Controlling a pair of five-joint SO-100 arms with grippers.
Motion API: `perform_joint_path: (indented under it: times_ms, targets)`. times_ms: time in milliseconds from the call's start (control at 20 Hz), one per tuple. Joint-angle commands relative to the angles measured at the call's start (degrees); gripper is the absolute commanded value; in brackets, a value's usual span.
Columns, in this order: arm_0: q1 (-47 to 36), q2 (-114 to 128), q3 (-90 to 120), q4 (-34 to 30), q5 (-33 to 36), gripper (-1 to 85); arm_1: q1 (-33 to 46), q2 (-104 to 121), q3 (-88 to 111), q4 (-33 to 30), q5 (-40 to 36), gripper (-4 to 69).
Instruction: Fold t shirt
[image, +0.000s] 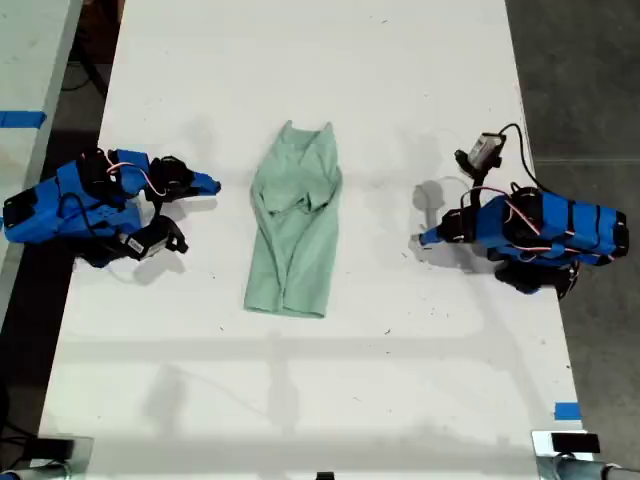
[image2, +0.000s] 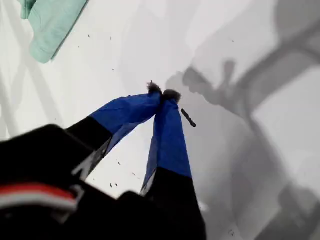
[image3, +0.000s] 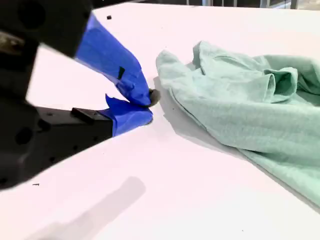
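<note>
The t shirt lies in the middle of the bench, its sides turned in to a narrow strip, so the end-to-end fold seems to be what is left. My second gripper sits just beside it and my first gripper well apart, both with fingers closed on nothing. Next they would need to open and pinch the hem corners.

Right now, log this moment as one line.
t shirt folded lengthwise on table | my first gripper shut, empty | my second gripper shut, empty, beside t shirt
</note>
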Motion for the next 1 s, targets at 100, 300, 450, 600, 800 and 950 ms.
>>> perform_joint_path:
  times_ms: [100, 300, 450, 600, 800, 950]
  targets:
    - [-0.70, 0.35, 2.20, -0.26, -0.79, -0.2, -0.26, 0.88, 3.43, 0.44, 0.53, 1.2]
    - [-0.44, 0.35, 2.20, -0.26, -0.79, -0.2, -0.26, 0.88, 3.43, 0.44, 0.62, 1.2]
    - [-0.53, 0.18, 2.20, -0.18, -2.64, 1.6, -0.26, 0.88, 3.43, 0.44, 0.70, 1.2]
    - [5.27, 0.35, 2.29, -0.53, -7.21, 6.5, -0.35, 0.88, 3.43, 0.53, 0.62, 1.2]
    - [13.54, 0.35, 2.29, -0.44, -10.81, 11.5, -0.18, 0.88, 3.43, 0.53, 0.53, 1.2]
    - [16.52, 0.35, 2.29, -0.44, 2.64, 11.5, -0.18, 0.88, 3.43, 0.53, 0.62, 1.2]
